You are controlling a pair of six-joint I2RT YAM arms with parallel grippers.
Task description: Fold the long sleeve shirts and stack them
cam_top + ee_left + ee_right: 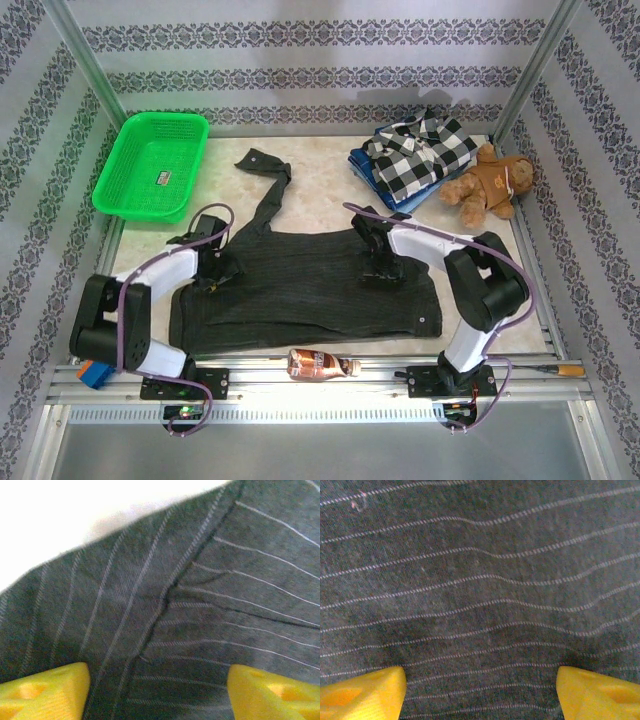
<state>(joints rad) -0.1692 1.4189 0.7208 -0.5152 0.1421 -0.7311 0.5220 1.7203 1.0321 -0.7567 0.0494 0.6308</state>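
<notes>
A dark charcoal pinstriped long sleeve shirt (pixel 300 290) lies spread flat across the middle of the table, one sleeve (pixel 265 190) trailing toward the back. My left gripper (pixel 213 262) hovers low over its left shoulder area, open; close up, the yellow fingertips (pixel 45 692) stand wide apart above a seam in the cloth (pixel 165 600). My right gripper (pixel 378 262) is low over the shirt's upper right part, also open, with flat pinstriped fabric (pixel 480 605) between its fingers (pixel 597 692). A folded black-and-white checked shirt (pixel 418 150) rests on a blue garment (pixel 363 168) at the back right.
A green basket (pixel 150 165) sits at the back left. A brown teddy bear (pixel 495 182) lies next to the folded stack on the right. A brown bottle (pixel 320 364) lies on the rail at the near edge, between the arm bases.
</notes>
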